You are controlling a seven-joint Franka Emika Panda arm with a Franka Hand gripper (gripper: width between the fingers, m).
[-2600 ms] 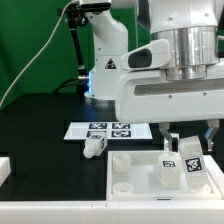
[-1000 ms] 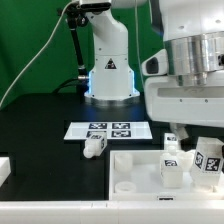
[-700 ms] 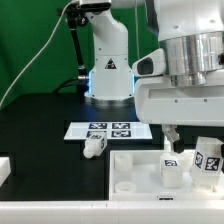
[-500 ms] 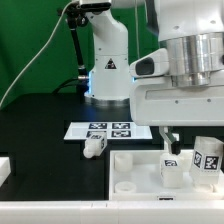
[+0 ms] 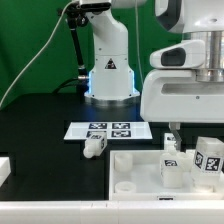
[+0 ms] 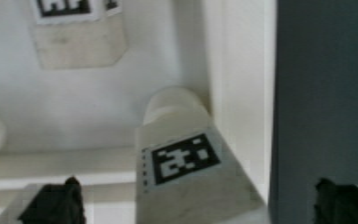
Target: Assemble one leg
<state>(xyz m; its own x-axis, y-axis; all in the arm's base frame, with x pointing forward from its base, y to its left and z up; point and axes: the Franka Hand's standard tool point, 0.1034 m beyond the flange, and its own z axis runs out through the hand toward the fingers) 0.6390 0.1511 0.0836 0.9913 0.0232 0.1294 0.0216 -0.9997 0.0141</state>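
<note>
The leg stands on the white slab at the exterior view's right, its long axis near vertical but a little tilted. My jaws are wide apart and grip nothing. Only the wrist view shows both fingertips, the leg between them, untouched. A second leg lies on its side beside it. A third leg lies on the worktop by the marker board.
</note>
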